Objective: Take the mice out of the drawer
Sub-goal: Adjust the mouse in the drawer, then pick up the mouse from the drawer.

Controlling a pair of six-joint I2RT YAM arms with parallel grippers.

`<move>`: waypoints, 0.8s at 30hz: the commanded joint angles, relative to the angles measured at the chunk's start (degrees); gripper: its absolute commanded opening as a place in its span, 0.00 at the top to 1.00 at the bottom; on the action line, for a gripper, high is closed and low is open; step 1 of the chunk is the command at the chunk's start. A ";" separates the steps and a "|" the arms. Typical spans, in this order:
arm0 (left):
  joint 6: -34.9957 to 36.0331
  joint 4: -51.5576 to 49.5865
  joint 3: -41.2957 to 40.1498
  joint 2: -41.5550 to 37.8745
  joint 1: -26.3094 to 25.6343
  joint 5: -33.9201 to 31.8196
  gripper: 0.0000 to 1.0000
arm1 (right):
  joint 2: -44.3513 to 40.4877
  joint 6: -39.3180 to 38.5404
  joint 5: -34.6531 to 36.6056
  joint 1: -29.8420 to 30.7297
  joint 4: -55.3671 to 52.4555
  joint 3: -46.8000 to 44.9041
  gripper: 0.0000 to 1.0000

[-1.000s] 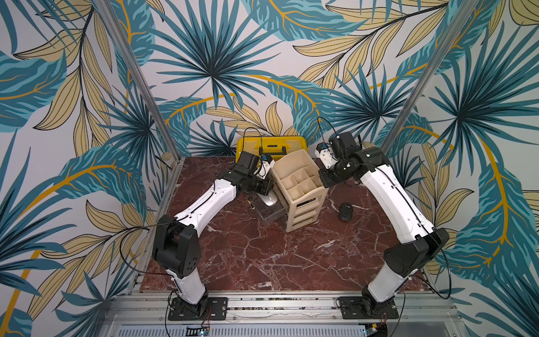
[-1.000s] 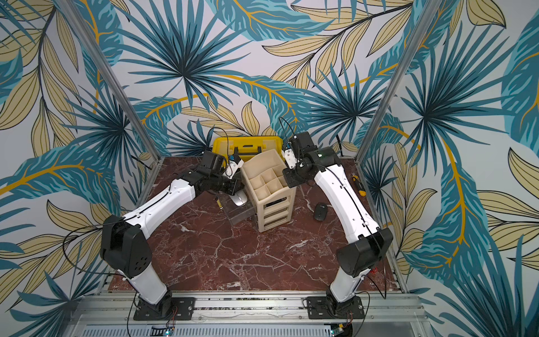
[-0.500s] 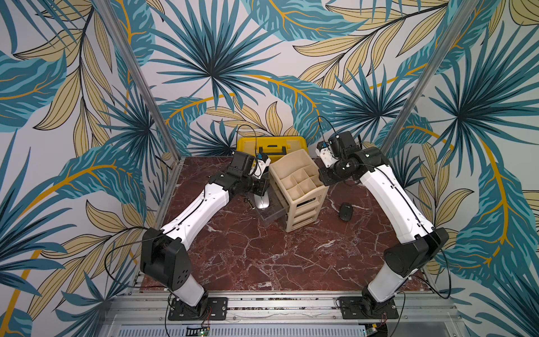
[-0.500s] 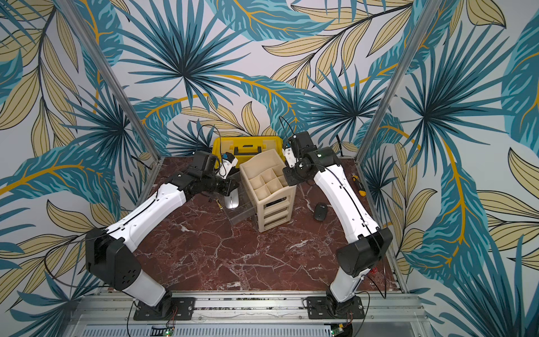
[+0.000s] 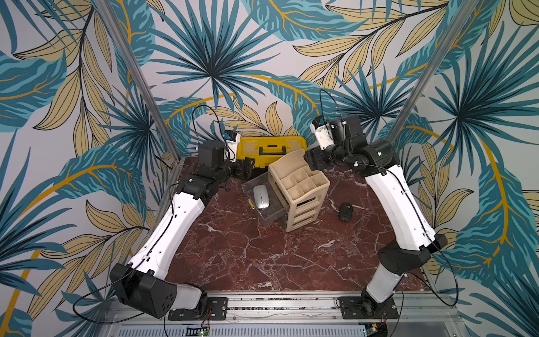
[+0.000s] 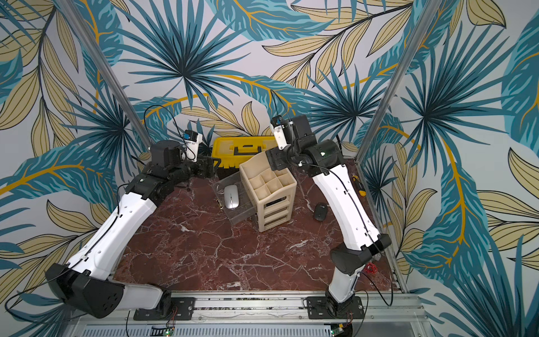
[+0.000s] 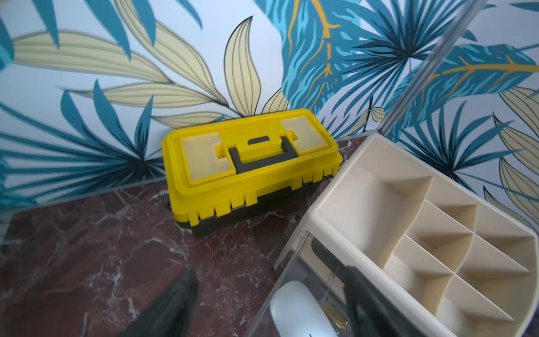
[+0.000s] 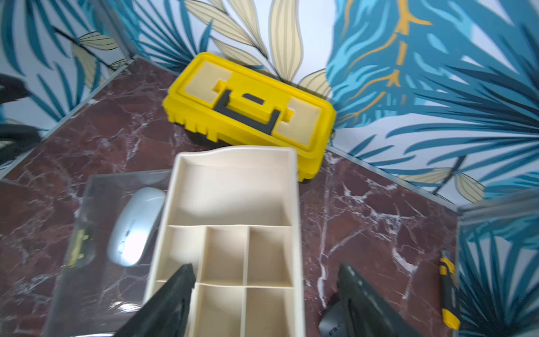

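Silver mouse: in open drawer, pending. Black mouse: on counter (out already). Left gripper, right gripper: wide, empty. Next: left pinches silver mouse's sides.

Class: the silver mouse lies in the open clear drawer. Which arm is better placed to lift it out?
Probably left: the open left gripper is beside the drawer, near the silver mouse; the beige organizer stands between the right gripper and it.
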 commanded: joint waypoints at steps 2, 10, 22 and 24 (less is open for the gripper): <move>-0.21 -4.87 1.12 -1.54 3.03 -1.89 0.00 | 6.48 2.55 -0.29 6.28 -3.79 3.76 0.21; -3.59 -4.93 -4.87 -1.54 8.58 3.57 0.00 | 12.97 9.76 -0.91 12.33 1.04 2.32 0.30; -6.36 -1.94 -8.61 3.13 9.35 5.59 0.00 | 15.49 14.65 -2.95 16.40 3.59 -1.93 0.34; -6.49 -1.38 -8.95 3.26 9.30 6.28 0.00 | 16.07 15.32 -2.41 16.87 4.39 -2.49 0.34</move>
